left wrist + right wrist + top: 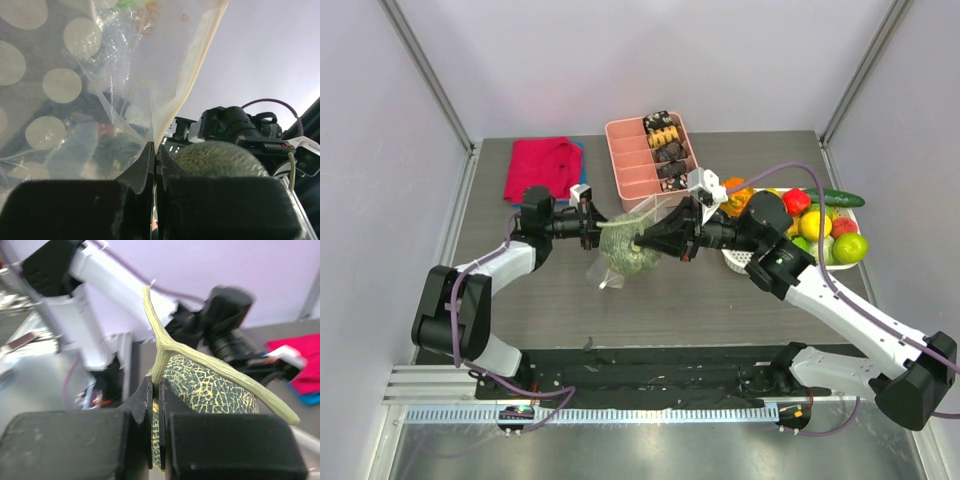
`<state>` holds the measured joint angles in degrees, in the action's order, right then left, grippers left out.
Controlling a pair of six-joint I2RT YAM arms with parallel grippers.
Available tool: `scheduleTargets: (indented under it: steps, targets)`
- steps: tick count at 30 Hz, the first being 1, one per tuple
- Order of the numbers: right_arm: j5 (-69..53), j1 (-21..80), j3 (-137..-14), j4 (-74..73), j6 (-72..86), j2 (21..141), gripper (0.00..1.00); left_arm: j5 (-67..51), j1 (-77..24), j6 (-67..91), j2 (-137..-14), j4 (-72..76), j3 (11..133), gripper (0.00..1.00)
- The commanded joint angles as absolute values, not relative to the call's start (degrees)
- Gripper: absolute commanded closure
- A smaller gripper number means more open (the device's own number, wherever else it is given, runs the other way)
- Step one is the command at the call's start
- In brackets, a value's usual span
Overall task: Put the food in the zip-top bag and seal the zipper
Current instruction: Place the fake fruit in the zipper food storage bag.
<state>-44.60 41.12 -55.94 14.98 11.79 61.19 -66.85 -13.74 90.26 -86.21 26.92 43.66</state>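
L gripper [155, 150] jaws squeeze tight on the dotty bag [65, 85] edge. R gripper [156, 385] jaws pinch the green melon [210, 385] by its stem, right beside the bag.

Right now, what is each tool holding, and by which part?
Left tool pinches the bag by its pale edge. Right tool grips the melon by its stem.
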Motion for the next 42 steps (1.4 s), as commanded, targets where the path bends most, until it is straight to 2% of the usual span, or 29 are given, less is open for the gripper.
scheduleTargets:
  steps: [1,8,15,18,21,29,35,42]
  targets:
    - [-33.9,41.2,-53.4,33.0,6.2,65.1,0.99,-68.8,-13.5,96.7,-86.7,36.9,43.2,1.0]
    - [-36.8,41.1,-46.6,36.3,4.0,68.1,0.99,-68.5,-12.7,111.2,-89.6,56.8,41.1,1.0]
    - [-37.0,40.1,-40.4,24.5,-3.9,63.5,0.99,-68.9,-12.0,117.6,-92.0,64.3,41.6,1.0]
    - [-32.4,39.7,-39.5,21.8,-8.2,62.8,0.99,-68.9,-12.0,119.6,-92.6,66.9,41.6,1.0]
    - [-28.5,38.3,-40.2,20.7,-7.9,64.9,0.99,-69.1,-12.0,120.2,-93.0,67.2,41.6,1.0]
    - [-30.6,33.5,-43.5,10.7,-6.0,67.2,0.99,-70.0,-12.0,121.3,-91.2,68.0,40.9,1.0]
    - [-29.5,32.3,-45.0,2.7,-8.4,66.1,0.99,-70.3,-12.0,121.5,-91.7,68.6,40.7,1.0]
    - [-27.0,32.2,-51.1,-3.9,-8.9,70.1,0.99,-71.3,-12.0,121.5,-91.6,68.5,41.0,1.0]
